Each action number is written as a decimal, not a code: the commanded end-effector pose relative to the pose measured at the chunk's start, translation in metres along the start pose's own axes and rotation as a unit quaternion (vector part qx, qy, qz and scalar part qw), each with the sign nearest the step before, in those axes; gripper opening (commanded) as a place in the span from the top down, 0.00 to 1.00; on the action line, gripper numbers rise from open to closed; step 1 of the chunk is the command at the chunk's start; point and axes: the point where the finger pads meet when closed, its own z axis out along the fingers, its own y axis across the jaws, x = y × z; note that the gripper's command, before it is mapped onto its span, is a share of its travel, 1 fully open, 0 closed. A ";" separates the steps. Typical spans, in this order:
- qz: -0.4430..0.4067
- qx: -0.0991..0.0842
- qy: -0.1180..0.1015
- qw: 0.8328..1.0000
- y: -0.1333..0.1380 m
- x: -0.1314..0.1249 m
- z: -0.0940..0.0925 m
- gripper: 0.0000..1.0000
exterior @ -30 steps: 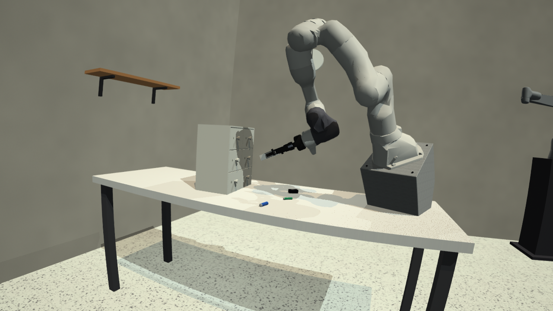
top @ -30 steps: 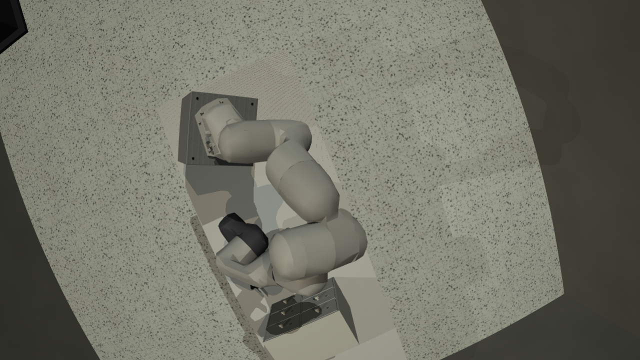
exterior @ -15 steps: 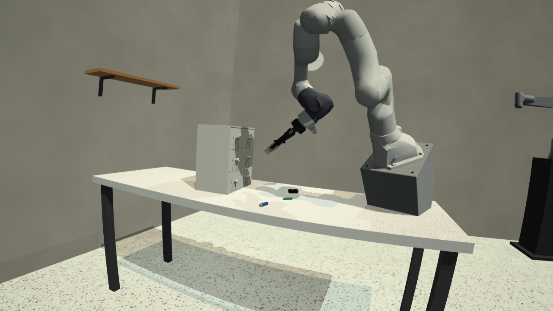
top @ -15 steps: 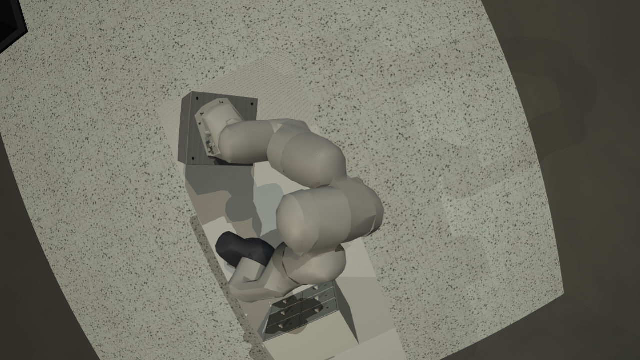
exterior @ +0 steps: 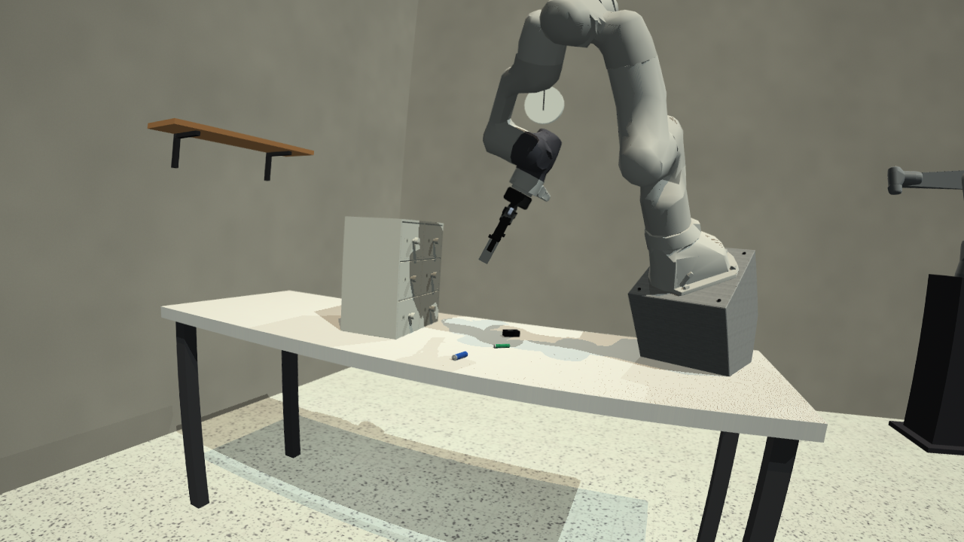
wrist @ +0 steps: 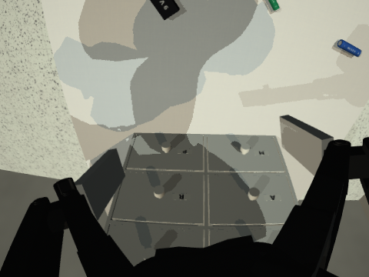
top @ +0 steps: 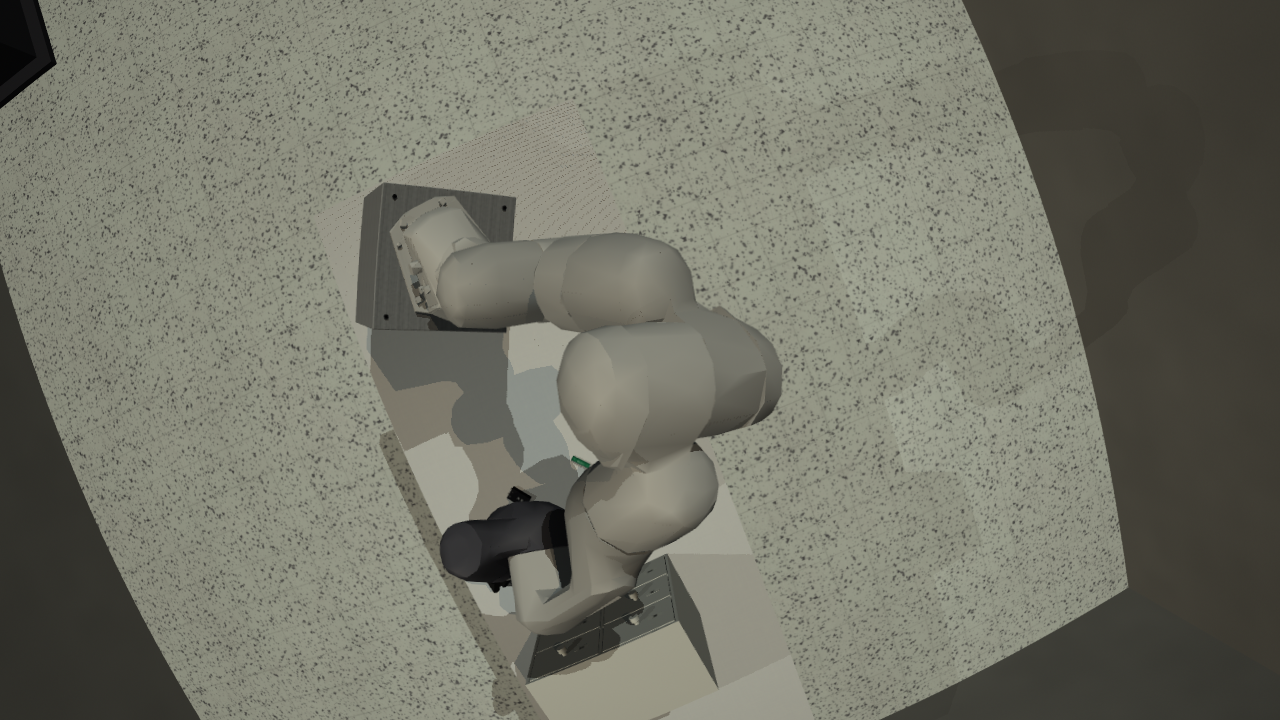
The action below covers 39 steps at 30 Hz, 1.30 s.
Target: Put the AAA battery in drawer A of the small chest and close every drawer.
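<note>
The small grey chest [exterior: 391, 276] stands on the white table with two columns of knobbed drawers, all pushed in. It also shows in the wrist view [wrist: 205, 190] and the overhead view [top: 608, 626]. The drawer letters are small. A slim green battery [exterior: 501, 345] and a thicker blue battery [exterior: 459, 354] [wrist: 349, 48] lie on the table in front of the chest. My gripper [exterior: 487, 252] [wrist: 199, 148] is open and empty. It hangs in the air in front of the chest's top drawers, pointing down and towards them, well above the batteries.
A small black block [exterior: 510, 332] [wrist: 163, 1] lies on the table beyond the green battery. My grey base pedestal [exterior: 694, 316] stands at the table's right end. A wooden shelf [exterior: 229, 138] hangs on the left wall. A black stand [exterior: 944, 363] is off the table to the right.
</note>
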 end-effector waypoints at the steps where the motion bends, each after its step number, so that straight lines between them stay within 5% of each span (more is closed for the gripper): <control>1: 0.100 -0.020 0.094 0.990 -0.001 0.012 -0.009 0.00; 11: 0.098 -0.030 0.182 0.978 0.000 0.018 -0.028 0.00; 18: 0.103 -0.033 0.209 0.972 0.000 0.020 -0.034 0.00; 39: 0.102 -0.034 0.220 0.970 0.000 0.021 -0.036 0.00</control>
